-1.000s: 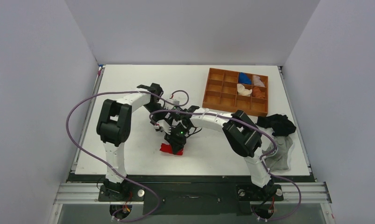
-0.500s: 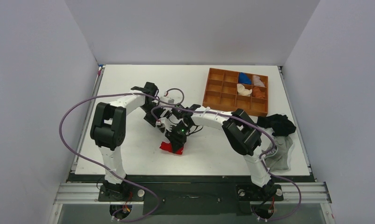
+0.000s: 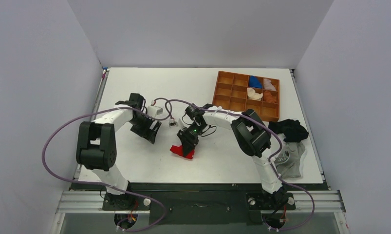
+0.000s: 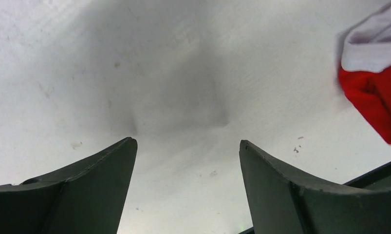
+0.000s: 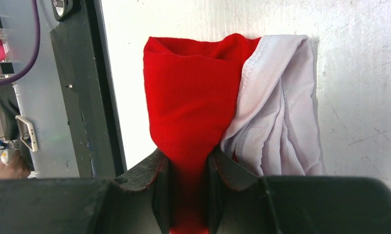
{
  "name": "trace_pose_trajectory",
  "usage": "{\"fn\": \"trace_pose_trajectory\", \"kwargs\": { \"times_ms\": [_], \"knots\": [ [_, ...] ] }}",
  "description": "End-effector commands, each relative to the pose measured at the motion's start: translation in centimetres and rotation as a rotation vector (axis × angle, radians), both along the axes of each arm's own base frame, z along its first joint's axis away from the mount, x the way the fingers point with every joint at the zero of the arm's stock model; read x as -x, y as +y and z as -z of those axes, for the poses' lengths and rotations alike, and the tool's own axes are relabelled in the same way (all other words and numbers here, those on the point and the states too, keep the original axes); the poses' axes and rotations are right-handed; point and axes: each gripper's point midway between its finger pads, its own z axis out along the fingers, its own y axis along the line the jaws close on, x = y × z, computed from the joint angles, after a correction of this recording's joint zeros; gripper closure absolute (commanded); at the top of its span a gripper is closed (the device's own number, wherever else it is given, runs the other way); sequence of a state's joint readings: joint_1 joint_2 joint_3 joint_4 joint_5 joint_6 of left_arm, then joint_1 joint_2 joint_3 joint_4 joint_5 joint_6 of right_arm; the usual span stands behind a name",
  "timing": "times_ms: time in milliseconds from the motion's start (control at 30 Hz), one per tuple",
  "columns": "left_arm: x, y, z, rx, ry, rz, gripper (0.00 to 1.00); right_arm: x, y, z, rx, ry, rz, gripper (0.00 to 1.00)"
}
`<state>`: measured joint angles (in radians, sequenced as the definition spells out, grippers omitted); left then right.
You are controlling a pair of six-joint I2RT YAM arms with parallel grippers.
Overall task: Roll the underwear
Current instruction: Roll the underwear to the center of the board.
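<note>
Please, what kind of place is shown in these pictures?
Probably a robotics lab test cell: a white table enclosed by plain panels, the left arm and right arm bolted to a metal rail, a compartmented tray.

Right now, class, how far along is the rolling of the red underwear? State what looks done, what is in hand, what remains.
Done: the underwear is already bunched into a compact bundle, white waistband folded beside the red. In hand: the right gripper pinches the red fabric; the left gripper hangs open over bare table beside it. Left: probably tightening the roll and releasing it.
</note>
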<state>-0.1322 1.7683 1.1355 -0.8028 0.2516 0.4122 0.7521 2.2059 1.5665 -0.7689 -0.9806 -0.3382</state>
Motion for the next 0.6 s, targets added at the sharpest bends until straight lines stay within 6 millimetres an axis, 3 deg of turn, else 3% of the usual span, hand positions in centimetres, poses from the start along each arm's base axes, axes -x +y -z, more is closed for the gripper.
{"fn": "trace_pose_trajectory", "kwargs": {
  "times_ms": [0, 233, 433, 567],
  "knots": [
    [-0.7, -0.4, -2.9, 0.049, -0.187, 0.039, 0.24, -1.0, -5.0, 6.5, 0.241, -0.035, -0.009, 1.0],
    [0.3, -2.0, -5.7, 0.15, -0.35, 0.135, 0.24, -1.0, -5.4, 6.6, 0.236, 0.043, -0.027, 1.0],
    [1.8, -4.9, -7.6, 0.18, -0.49, 0.322, 0.22, -0.5, -5.7, 7.1, 0.247, 0.095, -0.041, 1.0],
    [3.4, -7.3, -7.2, 0.172, -0.549, 0.469, 0.21, -0.5, -6.0, 7.5, 0.26, 0.132, -0.037, 1.0]
  ]
}}
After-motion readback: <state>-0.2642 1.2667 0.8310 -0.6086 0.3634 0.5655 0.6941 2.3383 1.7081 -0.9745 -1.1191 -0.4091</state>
